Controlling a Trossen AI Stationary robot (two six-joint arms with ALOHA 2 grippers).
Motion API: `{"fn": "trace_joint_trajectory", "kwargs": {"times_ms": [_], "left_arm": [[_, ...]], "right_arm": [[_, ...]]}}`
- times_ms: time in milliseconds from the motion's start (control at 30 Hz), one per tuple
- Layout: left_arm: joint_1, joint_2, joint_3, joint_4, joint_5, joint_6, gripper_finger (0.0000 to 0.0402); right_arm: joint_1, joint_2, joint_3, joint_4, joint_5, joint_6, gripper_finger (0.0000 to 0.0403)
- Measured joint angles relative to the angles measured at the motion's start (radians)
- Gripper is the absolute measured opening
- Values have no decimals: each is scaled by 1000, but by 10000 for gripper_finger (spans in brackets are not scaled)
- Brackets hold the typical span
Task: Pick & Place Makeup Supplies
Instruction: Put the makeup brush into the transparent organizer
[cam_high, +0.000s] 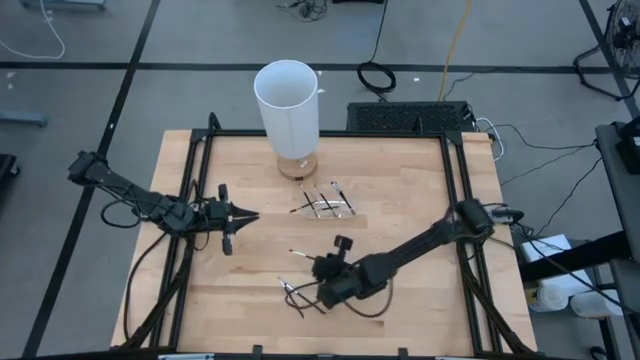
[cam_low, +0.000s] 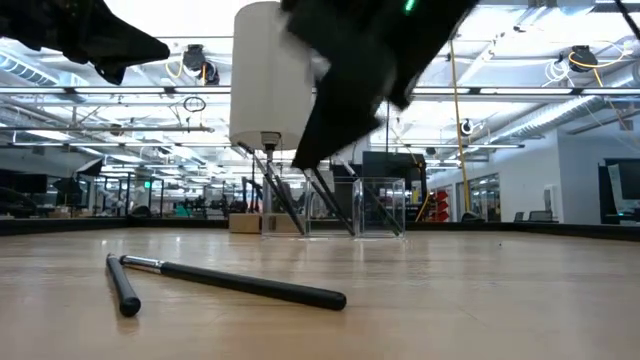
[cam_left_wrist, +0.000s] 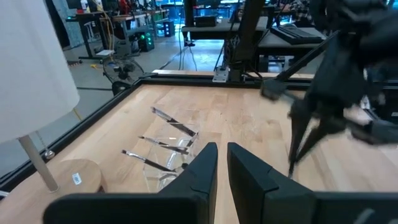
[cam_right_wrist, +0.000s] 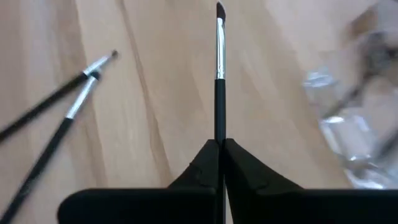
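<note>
Overhead, the wooden table (cam_high: 400, 190) fills the middle of the view, and the tall white cylinder (cam_high: 288, 105) standing on a round wooden base at the table's far edge is the landmark for everything else.

Out from the right side reaches the right arm, its gripper (cam_high: 308, 284) well in front of the cylinder, near the table's front edge. Its wrist view shows the fingers (cam_right_wrist: 205, 165) pressed together on the dark handle of a thin brush (cam_right_wrist: 219, 68), which sticks straight out past them, silver collar and dark tip foremost.

To the left of the cylinder and a little nearer the front, the left gripper (cam_high: 243, 218) hangs over bare wood. Its fingers (cam_left_wrist: 199, 174) stand with only a narrow gap and nothing between them.

Just in front of the cylinder's base, slightly to the right, sits a small clear holder (cam_high: 328, 205) with several thin brushes (cam_left_wrist: 163, 144) leaning in it.

Two loose brushes (cam_right_wrist: 59, 112) lie crossed on the wood beside the right gripper, well in front of the cylinder. From table height, two dark sticks (cam_low: 225, 283) lie close to the camera, meeting at one end.
</note>
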Motion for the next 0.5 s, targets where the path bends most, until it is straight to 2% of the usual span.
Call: {"fn": "trace_joint_trajectory", "kwargs": {"times_ms": [133, 233, 300, 367, 500], "left_arm": [[0, 0, 0, 1, 12, 0, 47], [0, 0, 0, 4, 12, -4, 47], [0, 0, 0, 9, 17, -4, 47], [0, 0, 0, 21, 22, -4, 47], [1, 4, 0, 53, 127, 2, 47]], "right_arm": [[27, -98, -79, 74, 111, -25, 0], [43, -212, -197, 287, 208, -90, 0], [51, -288, -322, 500, 233, -177, 0], [52, -340, -474, 786, 231, -285, 0], [35, -377, -753, 1401, 139, -468, 0]]}}
